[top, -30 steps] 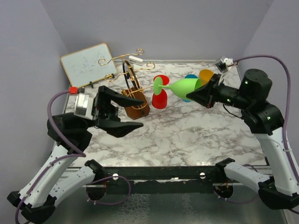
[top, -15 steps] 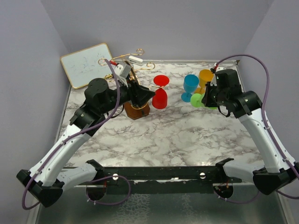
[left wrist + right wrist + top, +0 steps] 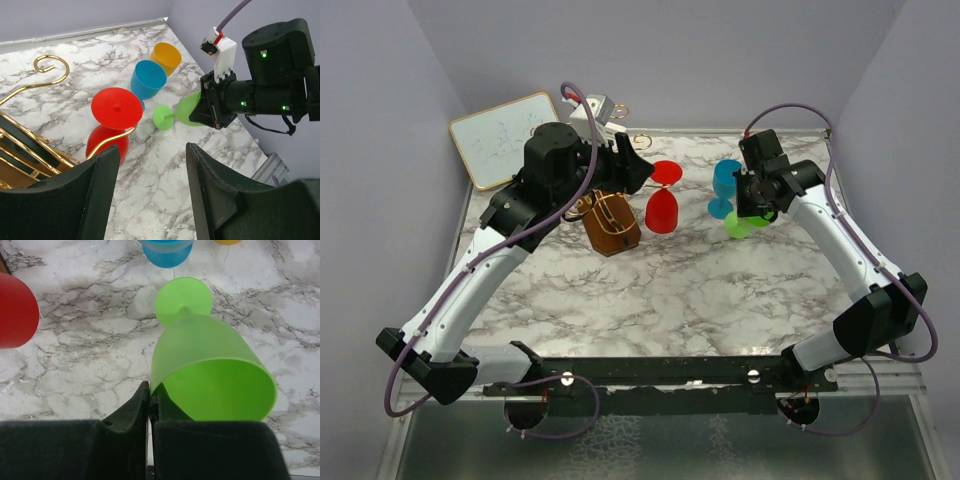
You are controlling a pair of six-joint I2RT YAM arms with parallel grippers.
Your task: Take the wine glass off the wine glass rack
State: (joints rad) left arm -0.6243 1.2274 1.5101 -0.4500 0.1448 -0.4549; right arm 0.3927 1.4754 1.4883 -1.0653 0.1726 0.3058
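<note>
- Nearest you, the wine glass rack (image 3: pixel 612 228) stands on the surface (image 3: pixel 700 290). Your left end effector (image 3: pixel 152 150) hangs above it, fingers apart and holding nothing.
- Just beyond, the red wine glass (image 3: pixel 112 120) hangs bowl-down on the rack, with a curled gold arm hooked under its foot.
- Well right of the rack, your right end effector (image 3: pixel 149 390) is clamped on the rim of the green wine glass (image 3: pixel 210 365). That glass is off the rack and tilted, its foot pointing away.
- The step in hand looks like setting the green glass down. A grip this thin on the rim may let the bowl swing, so bring it upright slowly. Let the foot sit flat before you part the fingers.
- Keep that foot off the blue wine glass (image 3: pixel 148 80), which stands just beside it. The orange glass (image 3: pixel 167 56) is farther back.
- Both wrist views show the pinch on the rim; from above the arm covers it.
- The left wrist view shows the hook under the red foot.
- No view settles whether the green foot touches the surface.
</note>
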